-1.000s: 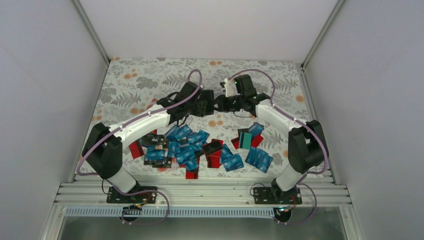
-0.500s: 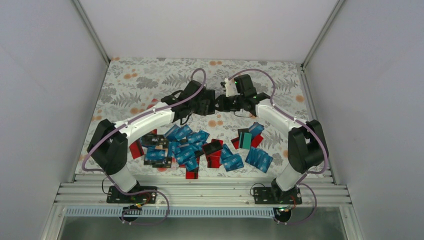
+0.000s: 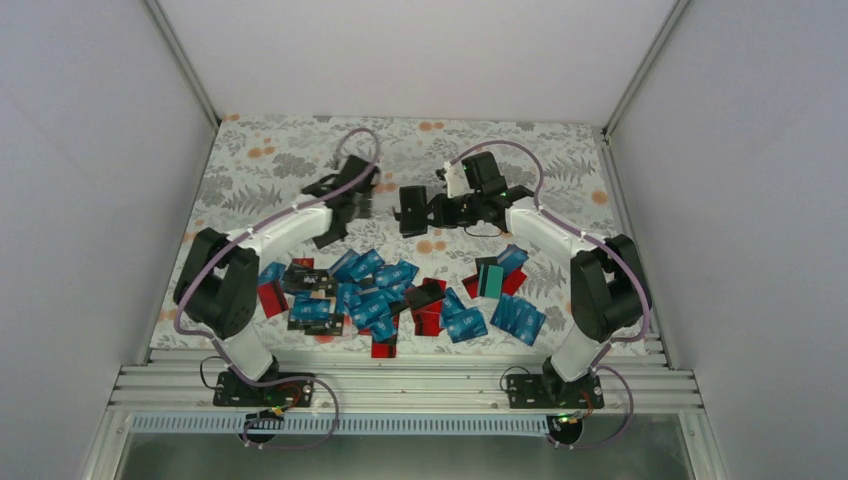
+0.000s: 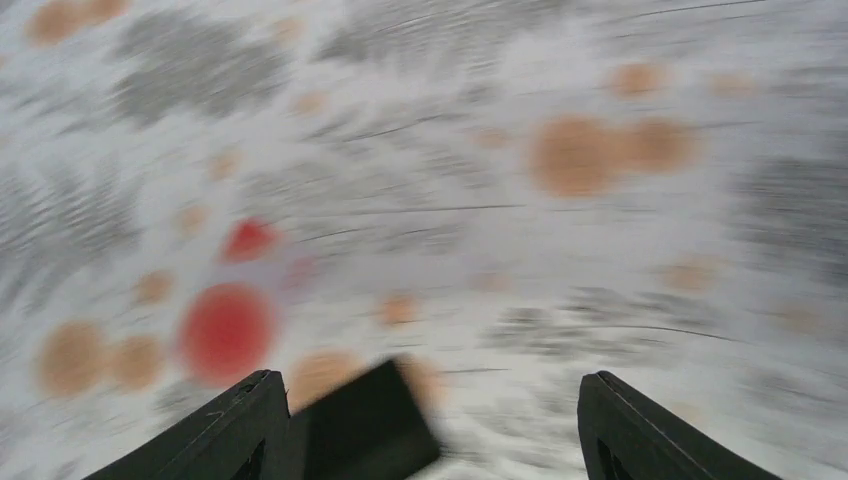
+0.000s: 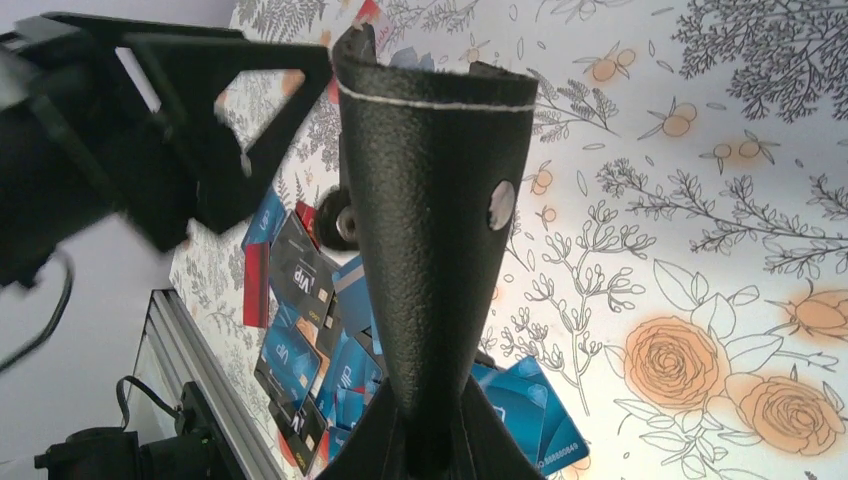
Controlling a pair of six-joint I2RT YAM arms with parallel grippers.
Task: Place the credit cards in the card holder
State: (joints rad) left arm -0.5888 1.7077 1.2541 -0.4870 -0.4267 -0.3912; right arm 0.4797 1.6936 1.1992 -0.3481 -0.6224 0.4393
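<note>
The card holder, black grained leather with a metal snap, stands upright in my right gripper, whose fingers are shut on its lower end. From above it hangs over the mid-back of the table, with the right gripper beside it. My left gripper is off to the left, apart from the holder. In its blurred wrist view its jaws stand wide apart. A black flat piece lies on the table beyond the left finger; I cannot tell what it is. The credit cards, mostly blue, some red and black, lie heaped at the near side.
The table has a floral cloth. A smaller group of blue, teal and red cards lies near the right arm. White walls close in the sides and back. A metal rail runs along the near edge.
My left arm has swung away to the left from the card holder, with its gripper open. The right gripper has stayed put, holding the holder, which now shows uncovered.
</note>
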